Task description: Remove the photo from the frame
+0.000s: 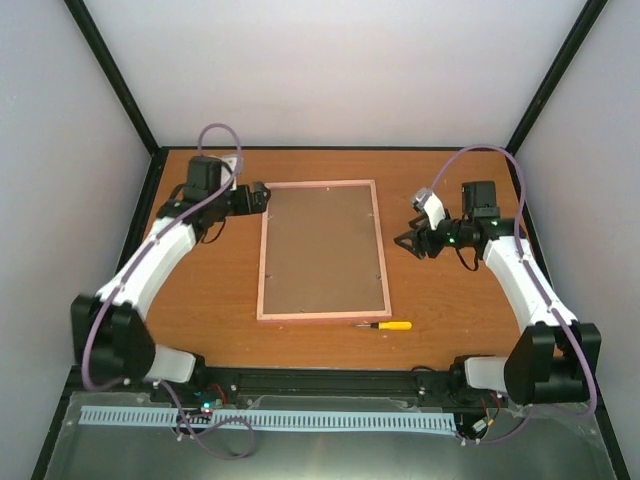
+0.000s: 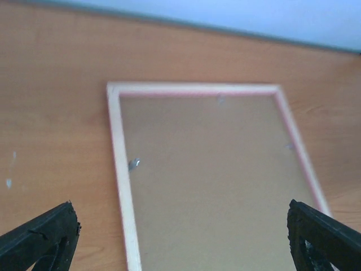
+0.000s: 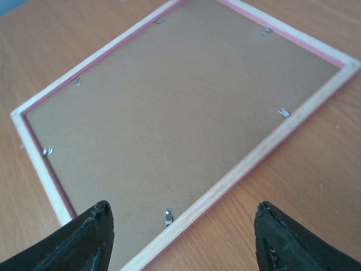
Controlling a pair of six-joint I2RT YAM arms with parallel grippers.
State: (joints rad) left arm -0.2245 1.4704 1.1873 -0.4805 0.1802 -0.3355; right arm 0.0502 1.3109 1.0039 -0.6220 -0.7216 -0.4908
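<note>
Left fingers (image 2: 45, 237) spread wide, nothing btwn them, hovering just off the frame's far-left corner. Right fingers (image 3: 90, 237) also open, less wide, empty, off the frame's right edge, not touching.

Frame (image 1: 320, 317) lies face down mid worktop (image 1: 225, 300), brown backing board (image 1: 322, 250) up. Photo not visible, presumably under the board. Small metal tabs (image 3: 168, 216) round the inner edge pin the board in; the ones that show look turned inward over it. Yellow-handled screwdriver (image 1: 385, 325) lies just beside the frame's near-right corner.

Step in hand, as I read it: free the board, so tabs first.
- One arm steadies the frame by pressing on the wood rim, not the board, so it doesn't skate on the smooth worktop.
- Other arm works the tabs one at a time w/ a fingertip or the screwdriver tip, at a low angle w/ small force. They look thin & prob. bend easily.
- Clear every side before lifting, else the board jams & could crease the print.
- Then lift the board from one corner.
</note>
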